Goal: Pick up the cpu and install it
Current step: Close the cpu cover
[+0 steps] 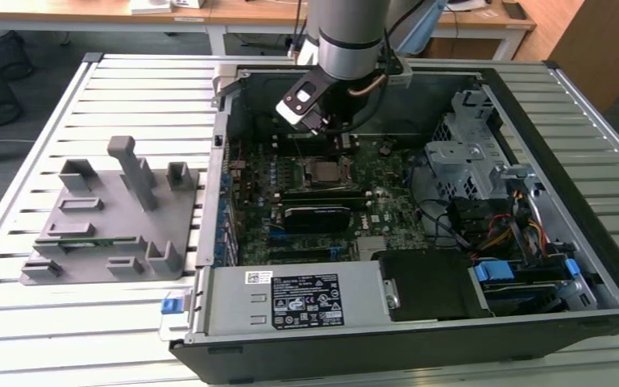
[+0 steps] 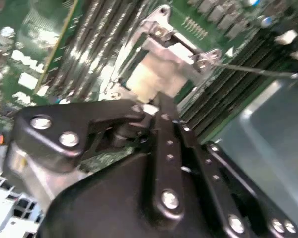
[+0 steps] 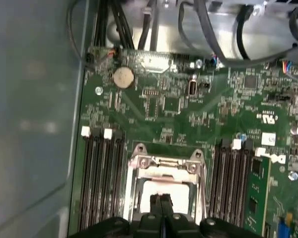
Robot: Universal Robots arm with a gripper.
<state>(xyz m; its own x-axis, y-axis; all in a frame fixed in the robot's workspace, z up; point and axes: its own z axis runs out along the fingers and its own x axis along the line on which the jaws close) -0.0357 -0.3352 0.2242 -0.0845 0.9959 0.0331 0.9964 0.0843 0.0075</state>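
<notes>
1. The arm (image 1: 350, 32) reaches down into an open computer case (image 1: 288, 355) that lies on a slatted table (image 1: 126, 97).
2. In the first wrist view, the gripper (image 3: 162, 197) hangs over a metal socket frame (image 3: 139, 163) on the green motherboard (image 3: 179, 114).
3. Its 2 black fingers (image 3: 156, 206) are pressed together, with nothing between them.
4. The cpu (image 3: 178, 188) lies flat inside that frame with its silver top facing up, directly under the fingertips (whether they touch it, I cannot tell).
5. Rows of dark memory slots (image 3: 102, 183) run along both sides of the frame.
6. A round coin battery (image 3: 123, 77) sits on the same board, well apart from the frame.
7. A grey plastic fixture (image 1: 110, 218) with upright posts stands on the table outside the case, toward the exterior view's left and well apart from the gripper.
</notes>
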